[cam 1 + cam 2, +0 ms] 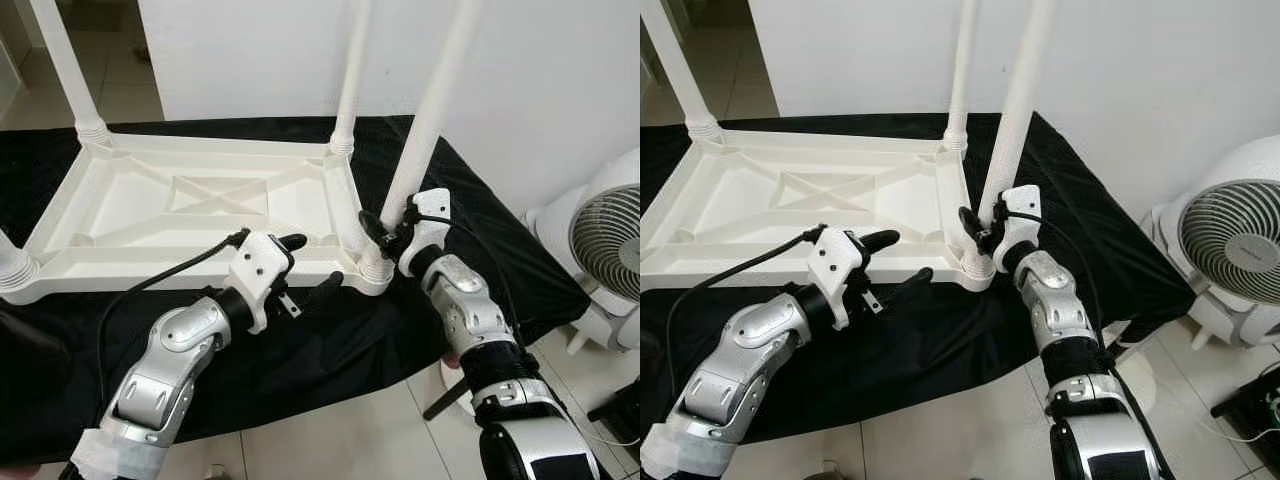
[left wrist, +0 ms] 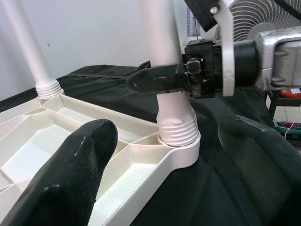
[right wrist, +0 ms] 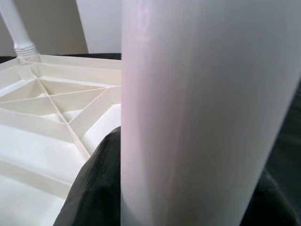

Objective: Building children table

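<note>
We are working on the upside-down white children's table [image 1: 190, 205], which is lying on a black cloth [image 1: 330, 350] with its legs pointing up. Our right tool [image 1: 388, 225] is pinching the near right leg [image 1: 425, 125] just above its threaded socket. Our left tool [image 1: 308, 268] is hovering with fingers spread beside the table's near rim. A white fan [image 1: 605, 240] is standing at the right.
</note>
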Tool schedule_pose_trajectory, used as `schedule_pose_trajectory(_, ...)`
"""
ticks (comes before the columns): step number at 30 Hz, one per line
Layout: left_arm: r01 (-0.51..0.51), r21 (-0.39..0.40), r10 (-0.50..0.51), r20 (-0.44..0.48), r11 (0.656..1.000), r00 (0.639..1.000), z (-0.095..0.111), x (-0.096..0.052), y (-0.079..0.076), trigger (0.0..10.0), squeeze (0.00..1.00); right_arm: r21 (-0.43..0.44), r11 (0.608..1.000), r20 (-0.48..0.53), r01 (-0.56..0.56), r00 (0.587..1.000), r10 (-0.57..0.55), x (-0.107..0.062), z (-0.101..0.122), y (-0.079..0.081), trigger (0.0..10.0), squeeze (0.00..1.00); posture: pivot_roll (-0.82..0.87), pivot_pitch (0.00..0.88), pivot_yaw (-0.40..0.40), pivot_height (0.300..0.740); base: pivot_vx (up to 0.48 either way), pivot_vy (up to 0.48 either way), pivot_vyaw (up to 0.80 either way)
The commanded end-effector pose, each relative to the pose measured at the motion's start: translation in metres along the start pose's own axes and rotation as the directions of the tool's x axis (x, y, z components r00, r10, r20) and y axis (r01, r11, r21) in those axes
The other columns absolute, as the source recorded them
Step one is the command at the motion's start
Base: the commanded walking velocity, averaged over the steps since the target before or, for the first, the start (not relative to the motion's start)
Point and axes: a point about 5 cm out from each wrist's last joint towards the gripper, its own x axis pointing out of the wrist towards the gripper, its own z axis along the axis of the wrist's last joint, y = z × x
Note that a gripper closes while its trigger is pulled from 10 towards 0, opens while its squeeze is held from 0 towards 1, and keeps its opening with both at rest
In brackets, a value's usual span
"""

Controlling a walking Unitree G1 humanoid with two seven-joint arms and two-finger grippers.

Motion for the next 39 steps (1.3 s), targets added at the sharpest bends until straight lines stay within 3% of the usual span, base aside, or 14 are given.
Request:
schedule_pose_trajectory(1, -0.01, -0.003, 0.01, -0.005, 1.0, 1.0, 0.0, -0.001, 0.0, 10.0, 0.0, 0.046, 0.993, -0.196, 0.11, 0.975, -0.099, -0.016, -0.042, -0.015, 10.0, 0.0, 0.15, 0.056, -0.061, 0.74, 0.0, 0.0, 0.0)
schedule_pose_trajectory(10, -0.016, -0.003, 0.016, -0.002, 1.0, 1.0, 0.003, -0.002, 0.001, 10.0, 0.0, 0.08, 0.981, -0.185, 0.175, 0.97, -0.158, -0.022, -0.047, -0.02, 10.0, 0.0, 0.15, 0.067, -0.063, 0.74, 0.0, 0.0, 0.0)
schedule_pose_trajectory(20, -0.039, -0.002, 0.039, 0.008, 0.999, 0.999, 0.007, -0.003, 0.007, 10.0, 0.0, -0.035, 0.994, -0.097, 0.108, 0.989, -0.111, -0.037, -0.056, -0.006, 10.0, 0.0, 0.14, 0.081, -0.058, 0.74, 0.0, 0.0, 0.0)
schedule_pose_trajectory(31, -0.057, 0.008, 0.057, 0.014, 0.998, 0.998, 0.011, -0.004, 0.012, 10.0, 0.0, -0.021, 0.996, -0.077, 0.09, 0.993, -0.091, -0.052, -0.069, -0.002, 10.0, 0.0, 0.14, 0.086, -0.055, 0.74, 0.0, 0.0, 0.0)
schedule_pose_trajectory(39, -0.06, 0.013, 0.06, 0.017, 0.998, 0.998, 0.014, -0.006, 0.015, 10.0, 0.0, 0.017, 0.999, 0.06, 0.04, 0.997, -0.041, -0.066, -0.07, 0.01, 10.0, 0.0, 0.15, 0.093, -0.049, 0.74, 0.0, 0.0, 0.0)
